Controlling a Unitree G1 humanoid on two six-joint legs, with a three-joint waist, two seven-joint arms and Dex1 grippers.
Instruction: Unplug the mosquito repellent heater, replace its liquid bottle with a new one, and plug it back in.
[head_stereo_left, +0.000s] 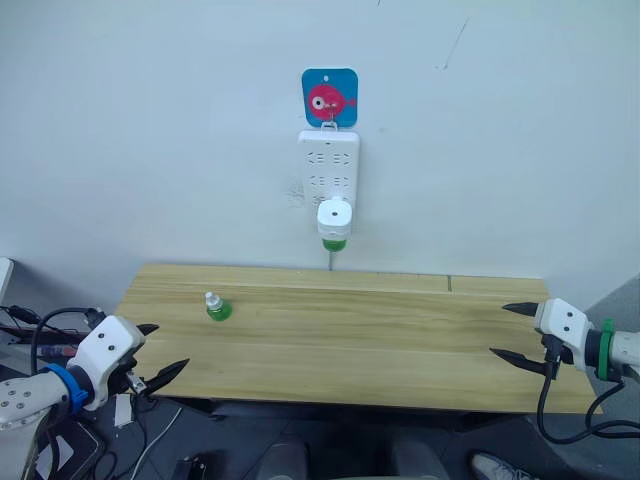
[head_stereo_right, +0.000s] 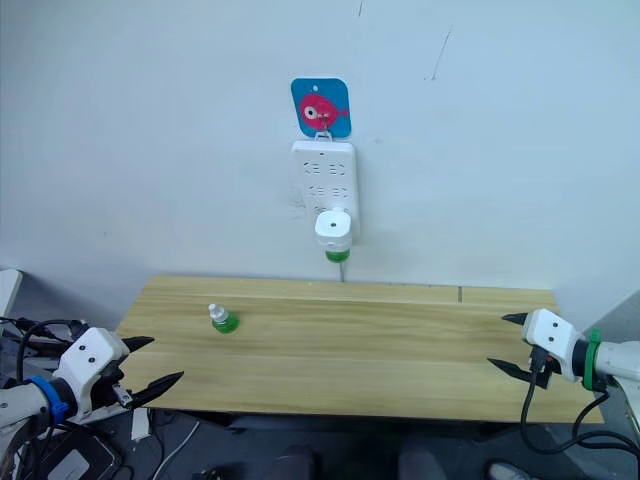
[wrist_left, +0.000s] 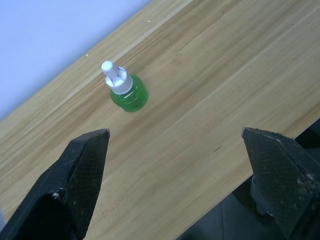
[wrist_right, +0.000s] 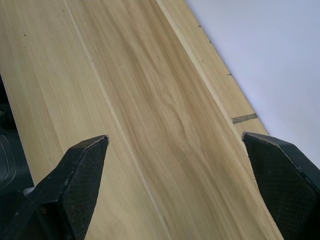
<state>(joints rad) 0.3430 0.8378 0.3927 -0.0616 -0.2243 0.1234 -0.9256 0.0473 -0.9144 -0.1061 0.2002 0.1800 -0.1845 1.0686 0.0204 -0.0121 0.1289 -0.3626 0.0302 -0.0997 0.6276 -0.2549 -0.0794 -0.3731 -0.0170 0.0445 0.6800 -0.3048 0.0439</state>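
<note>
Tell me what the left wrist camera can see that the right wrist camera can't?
Left wrist view: a small green bottle with a white cap, standing on the table. Right wrist view: a dark mark on the table's edge by the wall, and no bottle. Both share the wooden table, the pale wall, and two black fingers spread wide apart.

A table (head_stereo_left: 400, 350) stands against the wall (head_stereo_left: 150, 130). On the wall, above the table's rear edge and near its middle, hangs a socket strip (head_stereo_left: 328, 165) from a hook plaque (head_stereo_left: 330, 97) directly above it. The mosquito repellent heater (head_stereo_left: 334, 222) sits plugged into the strip's lower end, its bottle pointing down, clear of the table. A spare bottle (head_stereo_left: 216, 306) stands upright on the table's left part, well left of the heater. The left hand (head_stereo_left: 160, 352) is at the table's front left corner, the right hand (head_stereo_left: 518, 332) at its right end; both jaws parted.
</note>
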